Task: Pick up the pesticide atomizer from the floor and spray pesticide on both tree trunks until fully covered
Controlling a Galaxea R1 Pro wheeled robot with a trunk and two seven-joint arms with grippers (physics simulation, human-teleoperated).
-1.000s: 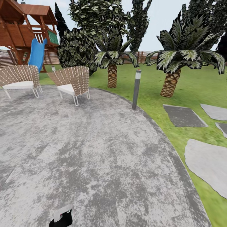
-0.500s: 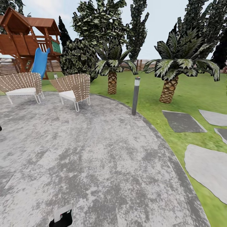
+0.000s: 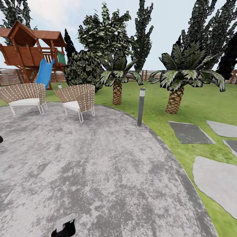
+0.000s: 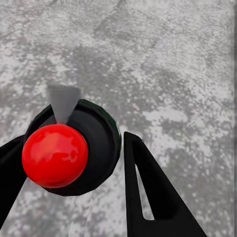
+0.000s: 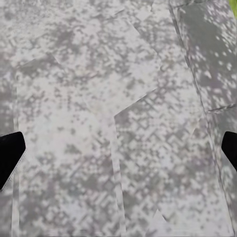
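Left gripper (image 4: 79,143) is clamping the pesticide atomizer (image 4: 101,131). Its two fingers are pressing the black body from either side, so the grey nozzle (image 4: 63,101) is pointing away from the wrist, ready to spray. I am carrying it raised, with the grey paving (image 4: 173,64) well below. Right gripper (image 5: 118,148) is hanging spread wide over the same paving, holding nothing. Far ahead of both hands, palms (image 3: 173,100) are standing on the garden (image 3: 200,93) lawn.
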